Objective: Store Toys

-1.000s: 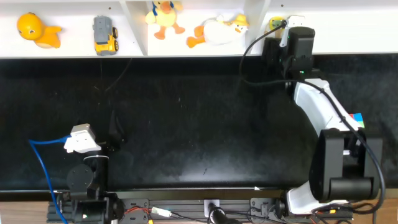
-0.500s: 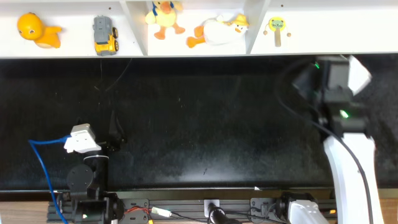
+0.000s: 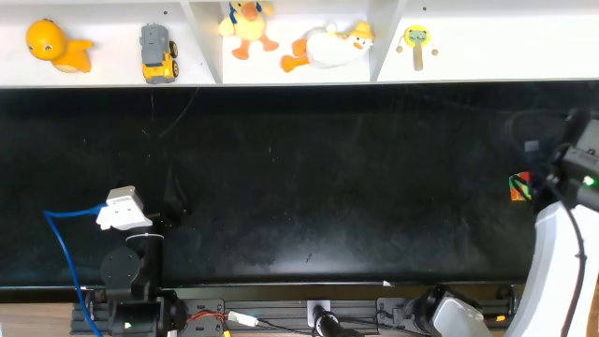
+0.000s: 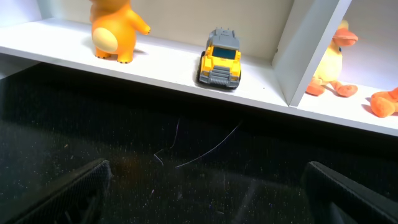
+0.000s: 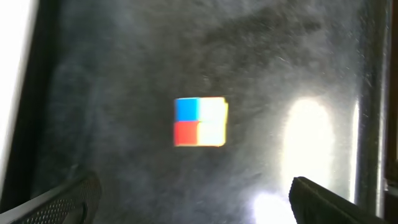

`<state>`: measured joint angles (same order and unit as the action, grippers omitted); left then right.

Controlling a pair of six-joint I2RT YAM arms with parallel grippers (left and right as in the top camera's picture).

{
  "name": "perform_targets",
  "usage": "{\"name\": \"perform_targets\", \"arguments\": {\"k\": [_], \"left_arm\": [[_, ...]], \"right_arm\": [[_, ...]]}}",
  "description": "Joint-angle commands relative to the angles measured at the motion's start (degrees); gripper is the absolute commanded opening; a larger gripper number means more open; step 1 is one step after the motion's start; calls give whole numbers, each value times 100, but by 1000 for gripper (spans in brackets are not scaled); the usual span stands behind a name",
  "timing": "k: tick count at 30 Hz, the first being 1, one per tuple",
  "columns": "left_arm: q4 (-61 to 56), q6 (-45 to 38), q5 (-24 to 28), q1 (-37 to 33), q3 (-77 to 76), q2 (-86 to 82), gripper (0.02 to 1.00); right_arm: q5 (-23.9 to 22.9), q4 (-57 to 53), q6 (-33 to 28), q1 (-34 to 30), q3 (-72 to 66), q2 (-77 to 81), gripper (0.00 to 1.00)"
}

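Observation:
A multicoloured cube point(image 5: 200, 122) with blue, red and pale faces lies on the black table, and its edge shows beside the right arm point(image 3: 518, 185). My right gripper point(image 5: 193, 208) hangs above it, open, with the cube apart from both fingers. On the white shelf point(image 3: 299, 75) stand an orange duck point(image 3: 54, 44), a yellow and grey truck point(image 3: 158, 51), a yellow plush duck point(image 3: 247, 23), a white plush duck point(image 3: 332, 45) and a small yellow toy point(image 3: 416, 41). My left gripper point(image 4: 205, 205) is open near the table's front left, facing the truck point(image 4: 221, 59).
Shelf dividers point(image 3: 208, 37) split the shelf into compartments. The black table point(image 3: 309, 187) stretches between the shelf and the arm bases. A blue cable point(image 3: 65, 234) loops beside the left arm. A bright glare patch point(image 5: 305, 130) lies on the table beside the cube.
The right arm has drawn back from the shelf's right compartment, leaving the small yellow toy there, and swung to the table's right side over the cube. The left arm has not moved.

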<state>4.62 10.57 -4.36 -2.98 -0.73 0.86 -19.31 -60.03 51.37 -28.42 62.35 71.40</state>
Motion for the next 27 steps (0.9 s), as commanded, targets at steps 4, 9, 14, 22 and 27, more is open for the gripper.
{"name": "perform_targets", "arguments": {"k": [4, 9, 14, 22, 27], "left_arm": [[-22, -66, -28, 11, 28, -70, 996], [-22, -66, -28, 11, 28, -70, 998], [-22, -68, -28, 11, 28, -70, 998], [-22, -66, -28, 11, 28, -70, 998], [-22, -66, -28, 11, 28, -70, 998]], "right_arm": [[339, 151, -428, -273, -61, 970, 996], [345, 472, -592, -267, -61, 1534, 998], [332, 675, -691, -280, -61, 1906, 996], [297, 968, -837, -280, -61, 2402, 998], [278, 1222, -946, -278, -61, 2677, 1000]]}}
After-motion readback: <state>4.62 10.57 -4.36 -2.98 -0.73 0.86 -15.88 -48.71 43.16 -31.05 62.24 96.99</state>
